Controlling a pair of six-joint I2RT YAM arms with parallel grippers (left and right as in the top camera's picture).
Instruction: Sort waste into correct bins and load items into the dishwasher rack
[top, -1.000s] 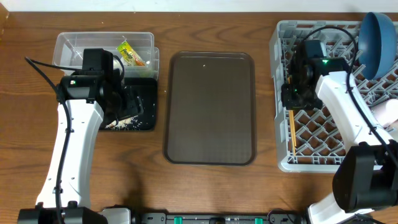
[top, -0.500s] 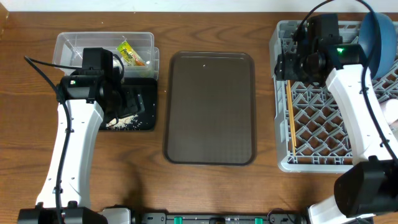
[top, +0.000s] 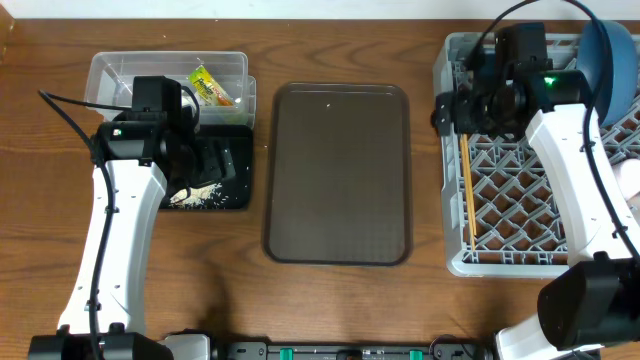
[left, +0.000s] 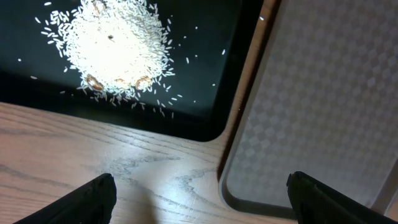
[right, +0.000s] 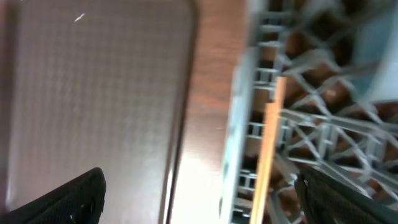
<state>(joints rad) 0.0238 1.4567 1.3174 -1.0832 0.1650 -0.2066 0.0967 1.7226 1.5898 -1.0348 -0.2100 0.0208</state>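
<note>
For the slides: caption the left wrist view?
Left gripper open above the table; rice heaped in black tray, brown tray beside it.

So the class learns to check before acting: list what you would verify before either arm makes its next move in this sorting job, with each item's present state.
1. Left end effector open and empty: ok.
2. Right end effector open and empty: ok.
3. Rice lies inside the black tray: ok.
4. Snack wrapper is in the clear tub: ok.
5. Chopsticks lie in the rack: ok.
6. Bowl stands upright at the rack's far corner: ok.
</note>
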